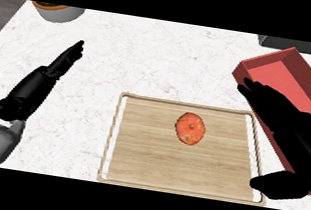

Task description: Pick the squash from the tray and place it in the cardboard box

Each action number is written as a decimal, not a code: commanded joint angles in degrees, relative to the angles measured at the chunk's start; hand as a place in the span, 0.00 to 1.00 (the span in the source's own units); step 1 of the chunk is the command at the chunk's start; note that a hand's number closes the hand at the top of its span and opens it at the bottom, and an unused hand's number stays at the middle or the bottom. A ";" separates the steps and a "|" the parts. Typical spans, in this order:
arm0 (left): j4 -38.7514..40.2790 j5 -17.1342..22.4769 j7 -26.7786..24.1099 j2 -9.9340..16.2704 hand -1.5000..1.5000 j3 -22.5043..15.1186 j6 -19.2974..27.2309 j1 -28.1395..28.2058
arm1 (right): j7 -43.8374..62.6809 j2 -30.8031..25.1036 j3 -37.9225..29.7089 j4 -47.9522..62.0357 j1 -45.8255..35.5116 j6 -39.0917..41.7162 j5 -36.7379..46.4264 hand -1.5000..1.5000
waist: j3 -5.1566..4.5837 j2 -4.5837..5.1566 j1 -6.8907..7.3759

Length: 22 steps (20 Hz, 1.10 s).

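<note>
Orange and oval, the squash [191,128] lies near the middle of the wooden tray [135,164], its long axis running away from you, slightly tilted. Your right hand [280,113] hovers just right of the tray, fingers straight and empty, so the squash sits to its left and a little nearer you. That hand is the closer one; your left hand [55,69] rests well apart on the desk [151,56], fingers straight. Behind the right hand stands the red box [303,83]. No writing is readable anywhere.
</note>
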 commanded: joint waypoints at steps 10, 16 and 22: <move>0.00 0.90 1.69 0.76 0.50 3.61 -3.99 -0.23 | 37.71 21.86 15.02 -0.16 -15.58 21.49 4.20 0.00 | 0.11 -0.07 -0.53; -5.85 -2.70 4.29 -2.81 0.50 1.56 -0.96 2.58 | 36.93 26.83 14.50 5.89 -14.20 22.16 6.93 0.00 | 0.20 -0.14 -0.61; -1.90 -2.30 2.10 -2.81 0.50 3.81 -4.01 0.94 | 37.71 31.91 16.69 12.49 -15.20 22.63 13.11 0.00 | 0.17 -0.01 -0.85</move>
